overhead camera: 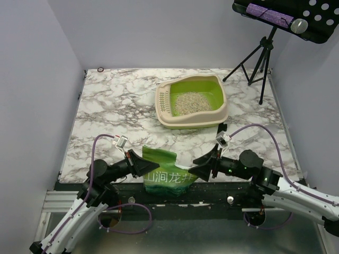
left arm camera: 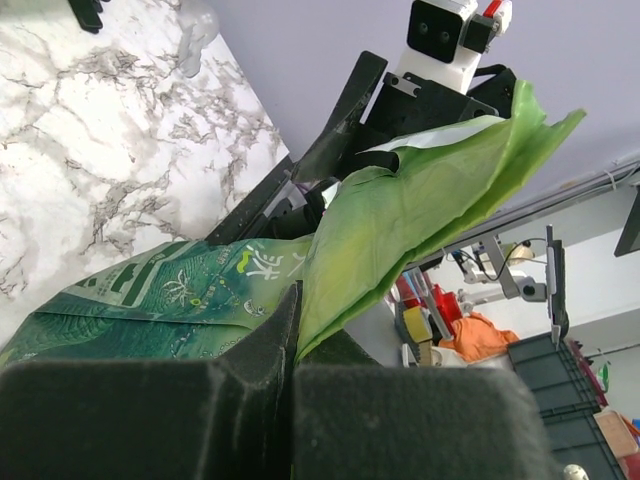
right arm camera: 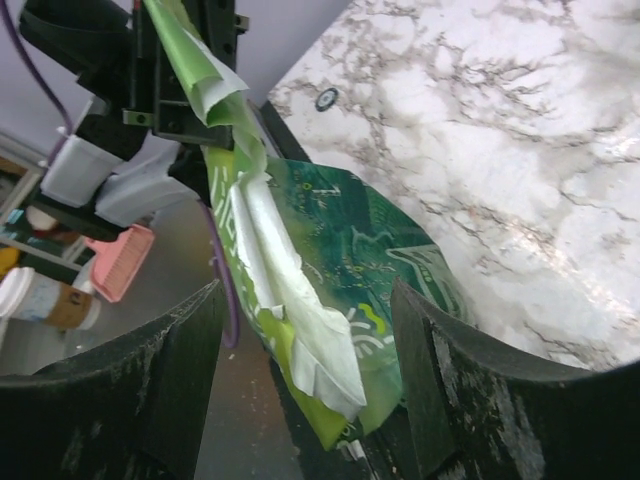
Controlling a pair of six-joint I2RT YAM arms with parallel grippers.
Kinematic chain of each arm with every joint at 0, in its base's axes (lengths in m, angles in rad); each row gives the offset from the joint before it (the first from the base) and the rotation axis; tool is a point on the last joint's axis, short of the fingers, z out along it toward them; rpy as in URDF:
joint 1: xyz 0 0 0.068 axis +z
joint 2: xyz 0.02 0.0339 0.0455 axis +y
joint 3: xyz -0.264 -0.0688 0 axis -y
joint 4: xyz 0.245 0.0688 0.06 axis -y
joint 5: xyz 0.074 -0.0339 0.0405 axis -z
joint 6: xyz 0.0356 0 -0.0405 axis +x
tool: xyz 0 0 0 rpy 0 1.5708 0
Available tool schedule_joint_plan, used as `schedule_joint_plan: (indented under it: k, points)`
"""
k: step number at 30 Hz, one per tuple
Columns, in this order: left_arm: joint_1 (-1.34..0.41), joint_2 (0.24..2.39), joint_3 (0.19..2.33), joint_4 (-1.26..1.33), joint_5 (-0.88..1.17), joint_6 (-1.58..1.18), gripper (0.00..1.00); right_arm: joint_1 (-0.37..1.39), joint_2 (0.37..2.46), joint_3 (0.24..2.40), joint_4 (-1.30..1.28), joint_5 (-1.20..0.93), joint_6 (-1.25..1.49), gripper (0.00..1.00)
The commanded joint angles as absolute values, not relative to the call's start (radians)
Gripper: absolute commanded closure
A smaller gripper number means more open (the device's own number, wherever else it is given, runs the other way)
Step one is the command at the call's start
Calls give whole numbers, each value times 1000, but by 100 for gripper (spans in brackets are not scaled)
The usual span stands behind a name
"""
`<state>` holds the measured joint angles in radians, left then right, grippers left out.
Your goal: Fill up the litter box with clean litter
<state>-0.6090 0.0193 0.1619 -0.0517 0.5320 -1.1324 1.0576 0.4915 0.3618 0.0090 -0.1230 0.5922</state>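
Observation:
The litter box [overhead camera: 164, 100], lime-green inside with a beige rim, stands at the back middle of the marble table. A patch of grey-beige litter [overhead camera: 192, 102] lies in it. A green printed bag [overhead camera: 165, 172] stands at the table's near edge between my arms. My left gripper [overhead camera: 144, 165] is shut on the bag's left upper edge; in the left wrist view the jaws [left arm camera: 292, 310] pinch the light-green film [left arm camera: 420, 200]. My right gripper [overhead camera: 204, 168] is open at the bag's right side. In the right wrist view, its fingers [right arm camera: 180, 370] stand either side of the bag's torn corner [right arm camera: 315, 330] without touching it.
A tripod [overhead camera: 263, 55] with a black perforated stand [overhead camera: 288, 18] rises at the back right corner. A small ring [overhead camera: 100, 69] lies at the back left edge. Below the table edge sit a pink scoop [right arm camera: 118, 262] and a paper cup [right arm camera: 40, 297].

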Motion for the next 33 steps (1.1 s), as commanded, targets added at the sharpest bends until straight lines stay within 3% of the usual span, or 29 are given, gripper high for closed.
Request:
schedule_joint_plan:
  k: [1,15,19,23,26,29,33]
  points:
    - [-606,-48,186,-32,549,-1160,100,1062,511,318,198,-207,676,26]
    - [-606,-120,195,-89,541,-1157,100,1063,581,255,301,-229,768,29]
    - [-606,-129,195,-106,541,-1160,100,1062,591,244,331,-245,781,42]
    - [-606,-138,201,-130,529,-1167,100,1062,607,241,353,-276,808,64]
    - [-606,-147,212,-182,505,-1184,100,1062,630,242,354,-310,836,70]
    - [-606,-147,228,-259,494,-1218,100,1063,655,244,336,-339,896,97]
    - [-606,-140,287,-444,502,-1253,100,1060,646,223,315,-405,995,100]
